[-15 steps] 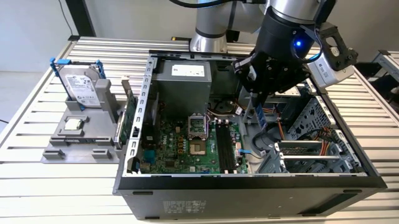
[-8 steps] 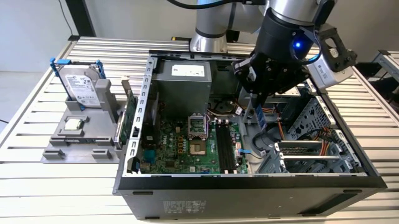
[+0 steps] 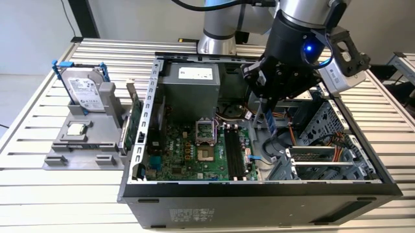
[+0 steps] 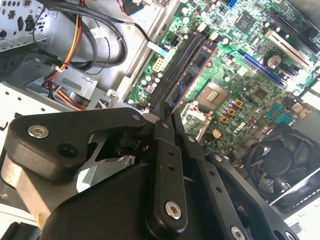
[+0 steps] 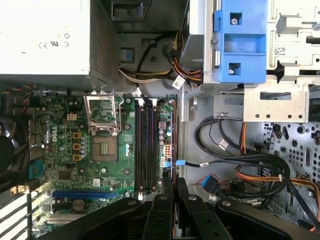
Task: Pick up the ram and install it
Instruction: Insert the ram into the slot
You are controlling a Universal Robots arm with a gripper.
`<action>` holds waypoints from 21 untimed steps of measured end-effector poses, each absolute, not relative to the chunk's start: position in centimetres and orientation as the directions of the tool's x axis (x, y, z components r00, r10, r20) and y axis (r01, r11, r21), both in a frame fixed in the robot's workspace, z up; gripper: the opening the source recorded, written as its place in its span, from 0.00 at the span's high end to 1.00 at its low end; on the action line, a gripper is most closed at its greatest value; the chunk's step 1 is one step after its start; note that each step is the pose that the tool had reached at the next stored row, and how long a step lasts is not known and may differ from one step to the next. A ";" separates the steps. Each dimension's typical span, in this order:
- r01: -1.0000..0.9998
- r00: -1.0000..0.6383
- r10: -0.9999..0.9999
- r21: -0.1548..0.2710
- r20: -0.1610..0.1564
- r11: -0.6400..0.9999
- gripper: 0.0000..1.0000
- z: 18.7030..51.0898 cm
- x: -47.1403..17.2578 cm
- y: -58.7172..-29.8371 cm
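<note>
Slatted metal table (image 3: 39, 194) fills the exterior view. At that view's left one gray holder (image 3: 84, 158) carries one hard drive (image 3: 84, 90) standing upright and one small square chip (image 3: 77, 129) lying flat. One expansion card (image 3: 133, 124) stands on edge just beside the holder. One open computer case (image 3: 259, 201) lies in the middle, with the motherboard (image 3: 188, 155), one silver power supply (image 3: 191, 87) and one bare processor socket (image 3: 206, 154) inside it. The exterior view alone shows the table, the holder and its parts.

Further to the exterior view's right the arm reaches down into the case. The gripper (image 3: 265, 104) is clamped on the ram (image 3: 268, 121), which hangs below the fingers, above the board and near the bank of dark memory slots (image 3: 236, 155).

In the second wrist view the gripper (image 4: 169, 116) has its fingers pressed together on the ram (image 4: 195, 72), which runs along just beside the slots (image 4: 175, 70). One black fan (image 4: 280, 160) shows there.

In the first wrist view the ram (image 5: 173, 140) is a thin line seen edge-on, coming out of the gripper (image 5: 175, 182) beside the slots (image 5: 146, 145). I cannot count the slots surely. That view adds one blue bracket (image 5: 242, 40) and a tangle of cables (image 5: 250, 170).
</note>
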State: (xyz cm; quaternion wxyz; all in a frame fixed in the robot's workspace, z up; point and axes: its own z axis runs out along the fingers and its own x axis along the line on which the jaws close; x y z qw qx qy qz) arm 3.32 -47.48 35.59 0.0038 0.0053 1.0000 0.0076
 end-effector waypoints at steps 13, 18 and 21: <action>0.011 -1.000 0.011 0.014 -0.008 1.000 1.00 35.2 3.3 -47.5; 0.011 -1.000 0.011 0.013 -0.007 1.000 1.00 35.1 3.3 -47.5; 0.013 -1.000 0.013 0.010 -0.008 1.000 1.00 34.8 3.3 -47.5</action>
